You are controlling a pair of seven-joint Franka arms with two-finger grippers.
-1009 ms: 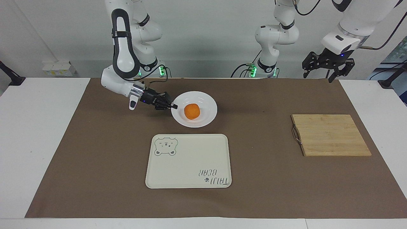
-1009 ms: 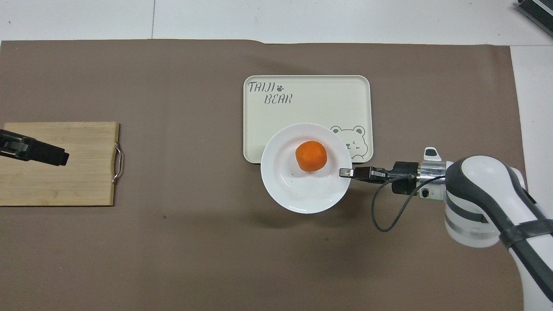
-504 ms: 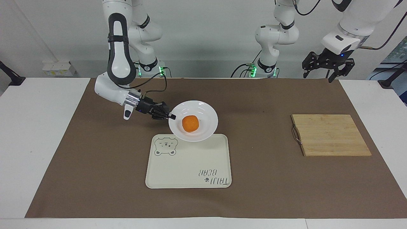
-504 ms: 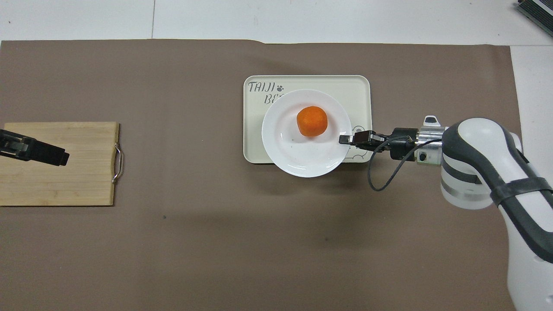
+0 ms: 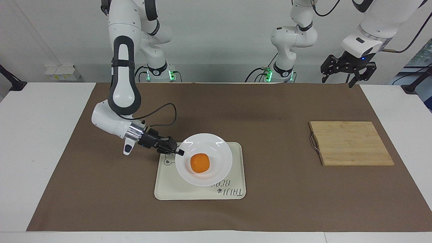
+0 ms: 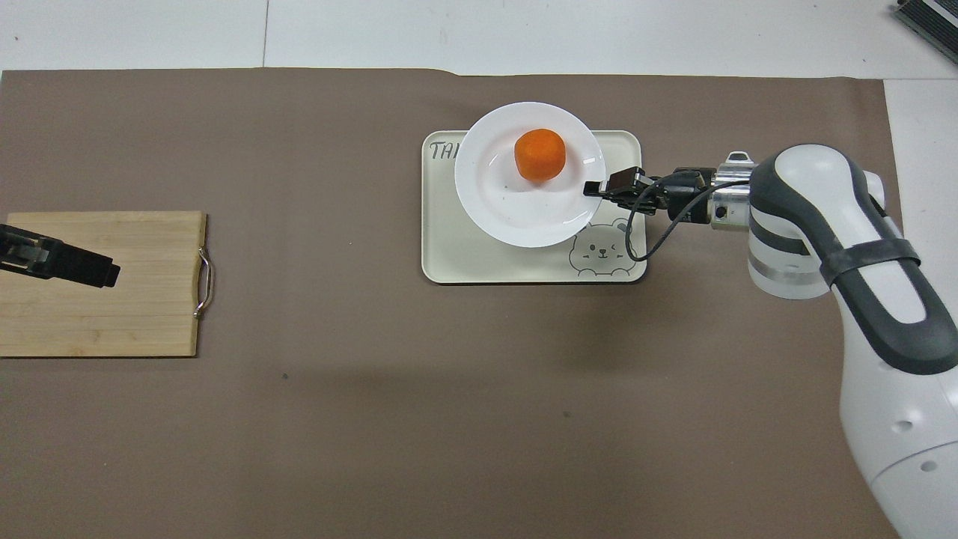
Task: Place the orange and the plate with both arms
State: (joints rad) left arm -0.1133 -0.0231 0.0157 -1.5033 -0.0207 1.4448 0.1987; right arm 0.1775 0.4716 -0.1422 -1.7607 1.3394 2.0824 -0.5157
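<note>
The white plate [image 5: 217,150] carries the orange [image 5: 199,163] near its middle. My right gripper [image 5: 179,152] is shut on the plate's rim at the right arm's end and holds the plate over the cream bear tray [image 5: 167,187]. In the overhead view the plate [image 6: 516,221] with the orange [image 6: 539,154] covers part of the tray [image 6: 479,262], and the right gripper [image 6: 596,188] pinches the rim. My left gripper [image 5: 347,72] is open, empty and raised; in the overhead view the left gripper [image 6: 105,273] hangs over the wooden board.
A wooden cutting board [image 5: 351,143] with a metal handle lies toward the left arm's end of the table; it also shows in the overhead view [image 6: 135,314]. A brown mat [image 5: 270,111] covers the table.
My right gripper has carried the plate with the orange away from the robots, from the mat to over the tray. The left arm has not moved.
</note>
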